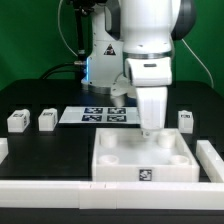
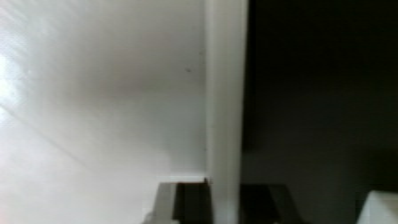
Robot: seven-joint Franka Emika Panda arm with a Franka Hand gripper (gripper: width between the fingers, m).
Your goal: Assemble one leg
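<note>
The white square tabletop with round corner sockets lies near the front of the table. My gripper is lowered onto its far wall. In the wrist view the gripper straddles that thin white wall, with a dark finger pressed against each side, so it looks shut on the wall. Three small white tagged legs stand on the dark table: two at the exterior view's left and one at its right. None is held.
The marker board lies behind the tabletop, by the robot's base. White rails run along the front edge and the exterior view's right side. A pale blurred shape shows beside the fingers.
</note>
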